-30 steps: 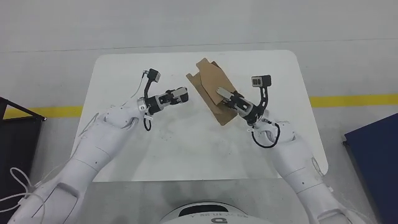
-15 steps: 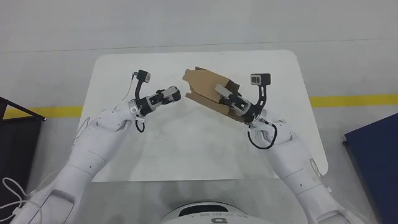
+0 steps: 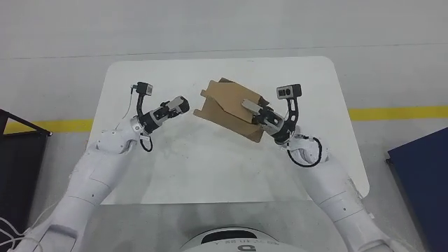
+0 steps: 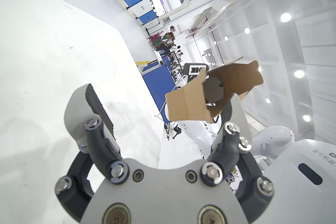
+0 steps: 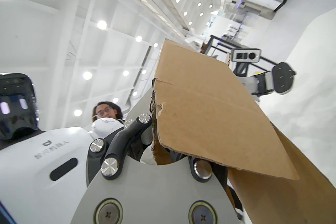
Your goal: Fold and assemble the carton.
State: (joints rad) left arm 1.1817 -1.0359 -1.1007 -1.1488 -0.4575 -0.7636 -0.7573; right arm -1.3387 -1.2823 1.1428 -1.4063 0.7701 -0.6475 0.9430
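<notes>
Brown cardboard forms the carton, which is held over the far half of the white worktop, near its middle. It is gripped by the right pincer, whose jaws are clamped on the edge of one panel toward the carton's right end. In the right wrist view the ragged cardboard edge is seen passing between the fingers.

The carton is only partly formed. It is tilted, its panels are folded into a shallow open shape, and a small loose flap is seen at its far left corner. From the left wrist view it appears to be raised off the worktop, though whether a corner touches the surface cannot be told.

The left pincer is placed near the carton's left end, apart from it and pointed toward it. Its jaws are spread wide, and nothing is held between them.
</notes>
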